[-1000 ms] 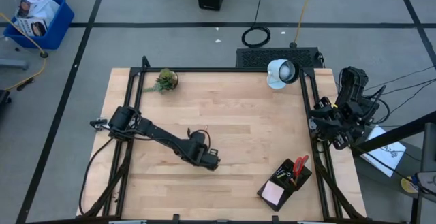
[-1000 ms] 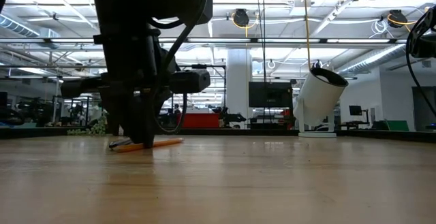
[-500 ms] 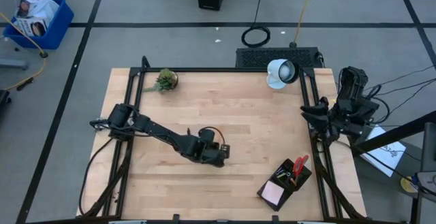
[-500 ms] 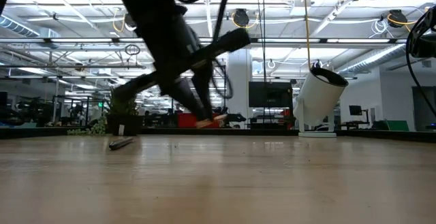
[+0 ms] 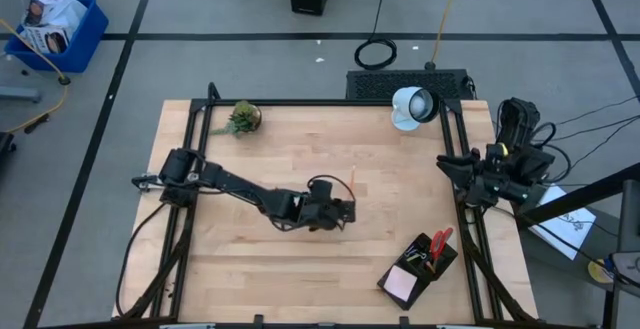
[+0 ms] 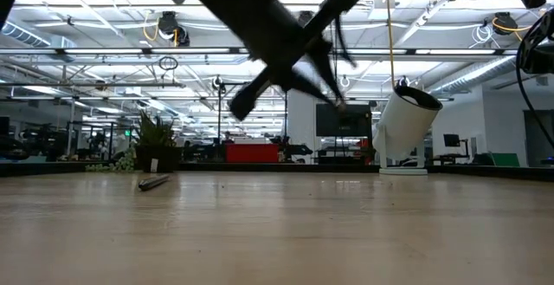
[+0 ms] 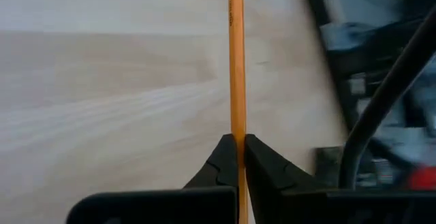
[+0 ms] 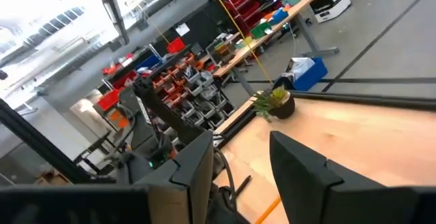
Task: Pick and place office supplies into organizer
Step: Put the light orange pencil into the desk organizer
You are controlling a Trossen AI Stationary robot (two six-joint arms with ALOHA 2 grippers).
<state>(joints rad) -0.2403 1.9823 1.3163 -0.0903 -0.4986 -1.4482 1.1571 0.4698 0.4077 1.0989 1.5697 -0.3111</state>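
My left gripper [image 7: 236,142] is shut on an orange-yellow pencil [image 7: 236,60] above the middle of the table [image 5: 345,207]. The pencil [image 5: 352,181] shows as a thin orange line pointing toward the far edge. The black organizer [image 5: 428,269] sits at the near right corner, with red-handled scissors [image 5: 441,240] and a pink sticky-note pad [image 5: 402,285] in it. A small dark pen-like item [image 6: 154,181] lies flat on the table. My right gripper [image 8: 238,159] is open at the right edge [image 5: 450,163], touching nothing. My left gripper pinches the pencil's shaft [image 7: 236,130] between its two fingers. The pencil lies across the fingers and sticks out from their tips toward the far edge. It is lifted clear of the table. How far it reaches on the near side of the fingers is hidden by the gripper itself.
A small green potted plant [image 5: 242,117] stands at the far left corner and a round white lamp [image 5: 411,106] at the far right. A black box with cables [image 5: 405,81] lies beyond the far edge. Bare wood lies between my left gripper and the organizer.
My left gripper has risen from the table and moved toward the right and slightly toward the far edge, carrying the pencil, which lay on the wood a second ago and is now lifted clear. The dark pen-like item has stayed in place. My right arm has turned slightly toward the table.
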